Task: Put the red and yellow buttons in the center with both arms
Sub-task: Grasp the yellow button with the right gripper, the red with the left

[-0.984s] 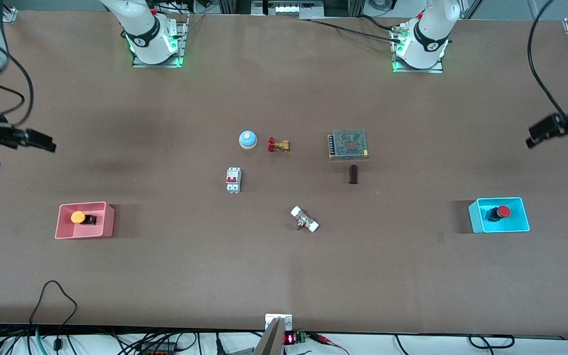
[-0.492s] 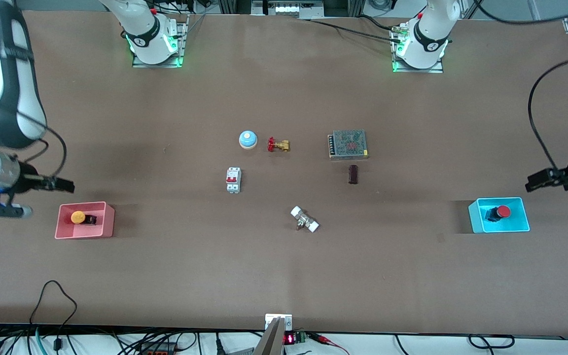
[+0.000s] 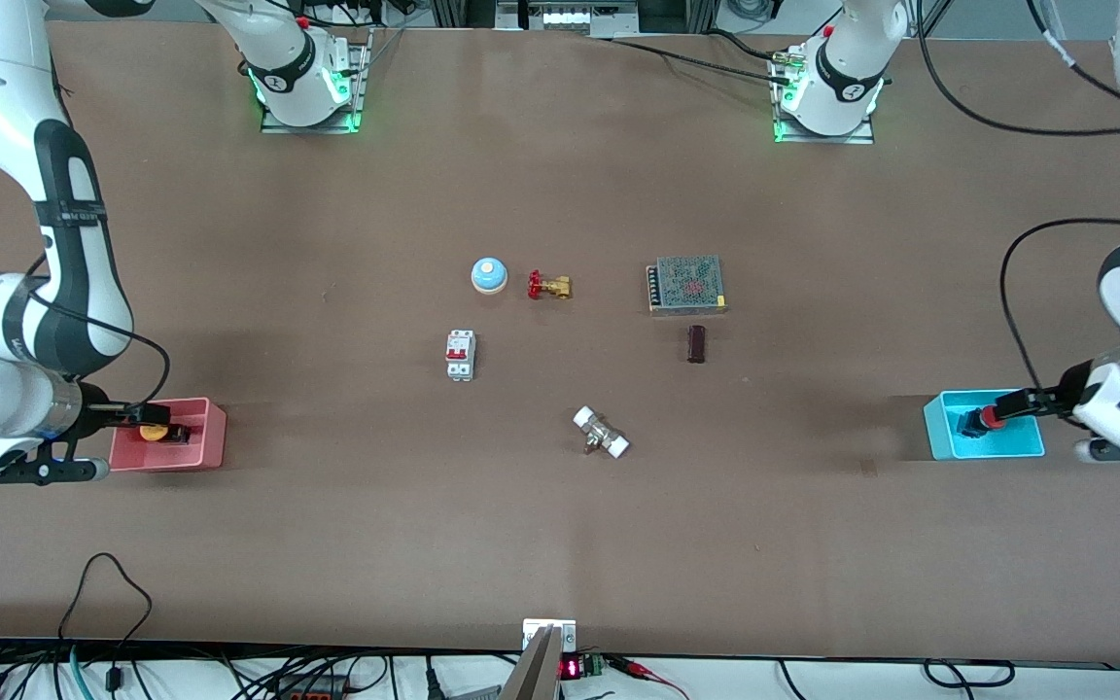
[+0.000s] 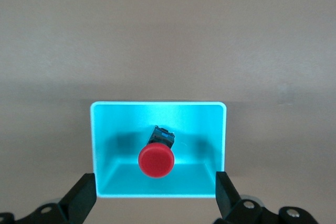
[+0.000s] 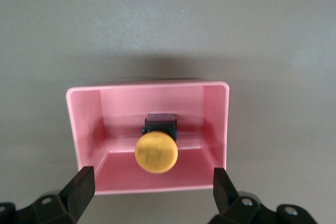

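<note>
Both jaws apart: my left gripper [image 4: 155, 203] straddles the red button [image 4: 156, 160] in its teal bin [image 4: 100, 145], my right gripper [image 5: 152, 200] the yellow button [image 5: 156, 152] in its pink bin [image 5: 79, 129]. Light, rigid, slick caps; I'd pinch the black bodies.

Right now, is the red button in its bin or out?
In: the red button lies on its side inside the blue bin, ungripped, left gripper jaws open.

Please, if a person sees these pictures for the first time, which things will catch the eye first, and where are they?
Two bright bins stand out: a pink bin at the right arm's end of the table holding the yellow button, and a cyan bin at the left arm's end holding the red button. The right gripper and left gripper each hang open over their bin. Small parts, among them a blue bell, lie mid-table.
</note>
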